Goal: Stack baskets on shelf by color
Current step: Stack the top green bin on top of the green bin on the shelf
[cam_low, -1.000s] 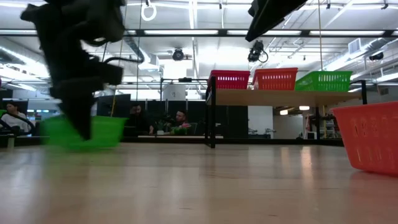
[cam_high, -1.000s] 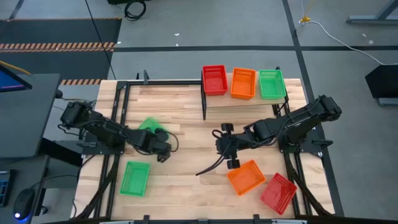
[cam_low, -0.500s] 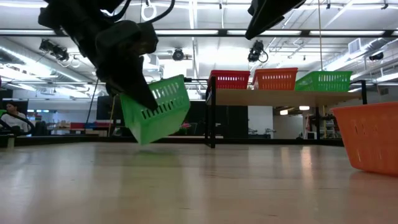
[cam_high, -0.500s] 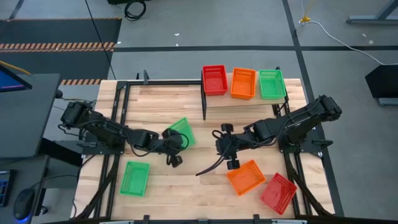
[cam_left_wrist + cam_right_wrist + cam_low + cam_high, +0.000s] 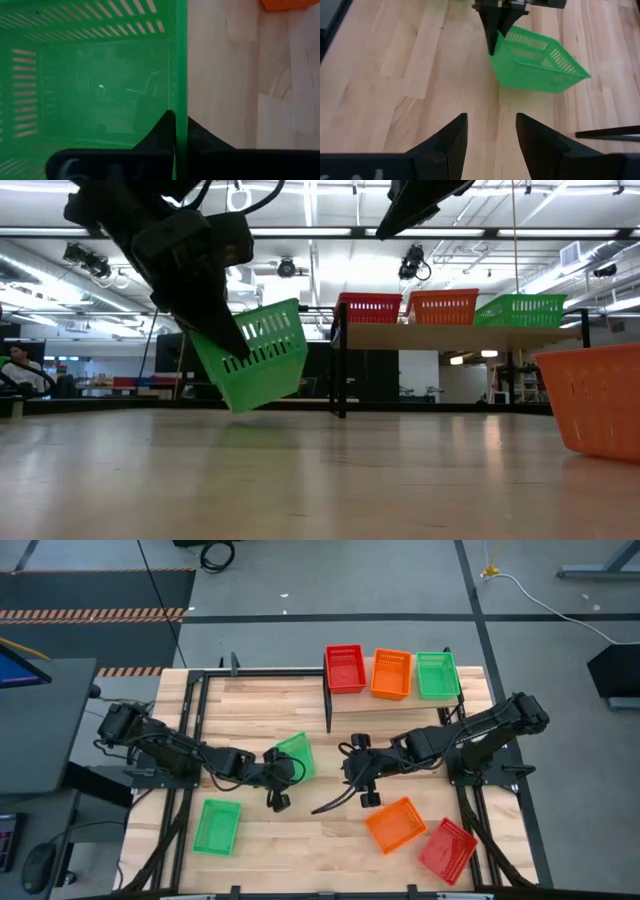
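My left gripper (image 5: 277, 770) (image 5: 176, 120) is shut on a green basket (image 5: 294, 754) (image 5: 255, 358), carried tilted above the table's middle. The right gripper (image 5: 349, 768) (image 5: 490, 131) hovers open just right of it, touching nothing; its wrist view shows the same basket (image 5: 536, 61) ahead. On the shelf (image 5: 392, 704) (image 5: 450, 336) a red basket (image 5: 345, 668), an orange basket (image 5: 391, 673) and a green basket (image 5: 437, 675) stand side by side on their bottoms. My left gripper pinches one side wall of the green basket (image 5: 181, 102) at its rim, one finger inside the basket and one outside. The fingers come slanting down from the table's left. The basket is lifted clear of the table and hangs tilted, its open side facing mostly up.
A second green basket (image 5: 217, 826) lies near the table's near left corner. An orange basket (image 5: 395, 824) (image 5: 592, 400) and a red basket (image 5: 446, 850) lie at the near right. A black cable (image 5: 335, 804) trails under the right gripper. People sit in the room beyond.
My left gripper has carried the green basket from the table's left side toward the middle, raising it off the wood and tipping it over onto a slant. The right gripper has drifted slightly toward the left and far side, staying open.
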Robot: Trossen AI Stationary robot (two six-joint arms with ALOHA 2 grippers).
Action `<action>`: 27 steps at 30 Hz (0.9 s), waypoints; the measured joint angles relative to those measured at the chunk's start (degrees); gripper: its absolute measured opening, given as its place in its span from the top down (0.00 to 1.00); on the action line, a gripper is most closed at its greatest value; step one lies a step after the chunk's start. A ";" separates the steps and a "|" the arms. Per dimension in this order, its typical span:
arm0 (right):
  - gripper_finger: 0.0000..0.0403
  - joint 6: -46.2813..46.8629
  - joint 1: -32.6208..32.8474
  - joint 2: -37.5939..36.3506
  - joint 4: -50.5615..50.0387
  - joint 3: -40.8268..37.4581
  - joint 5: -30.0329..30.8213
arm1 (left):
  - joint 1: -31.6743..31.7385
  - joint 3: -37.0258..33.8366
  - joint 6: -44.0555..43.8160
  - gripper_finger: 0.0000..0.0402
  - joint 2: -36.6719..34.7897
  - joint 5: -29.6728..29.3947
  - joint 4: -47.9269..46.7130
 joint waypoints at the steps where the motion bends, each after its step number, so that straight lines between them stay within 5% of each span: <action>1: 0.57 -0.15 -0.43 0.00 -0.04 0.00 0.00 | 0.22 0.00 0.52 0.99 0.00 0.41 0.00; 13: 0.57 1.23 -4.07 0.00 -0.62 0.00 -0.01 | 1.43 7.69 9.50 0.99 2.23 0.58 -6.30; 27: 0.57 13.66 -0.88 0.00 -13.39 0.00 0.13 | 4.30 29.13 15.95 0.98 24.79 0.85 -20.37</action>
